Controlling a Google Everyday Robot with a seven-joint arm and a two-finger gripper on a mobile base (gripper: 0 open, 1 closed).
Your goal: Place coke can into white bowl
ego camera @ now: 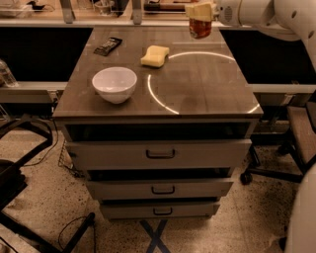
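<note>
The dark wooden tabletop (207, 94) fills the middle of the frame. On it sit the white bowl (114, 84) at left, a yellow sponge (154, 56) further back near the centre, and a dark flat packet (107, 46) at the far left corner. At the upper right of the frame, the gripper (200, 12) grips the coke can (200, 27) in the air above the table's far edge.

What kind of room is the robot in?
Probably a robot lab or office workroom. There's a drawer cabinet used as a table, a wheeled office chair beside it, and cables on the floor. The gripper, top right above the far edge, holds the coke can.
</note>
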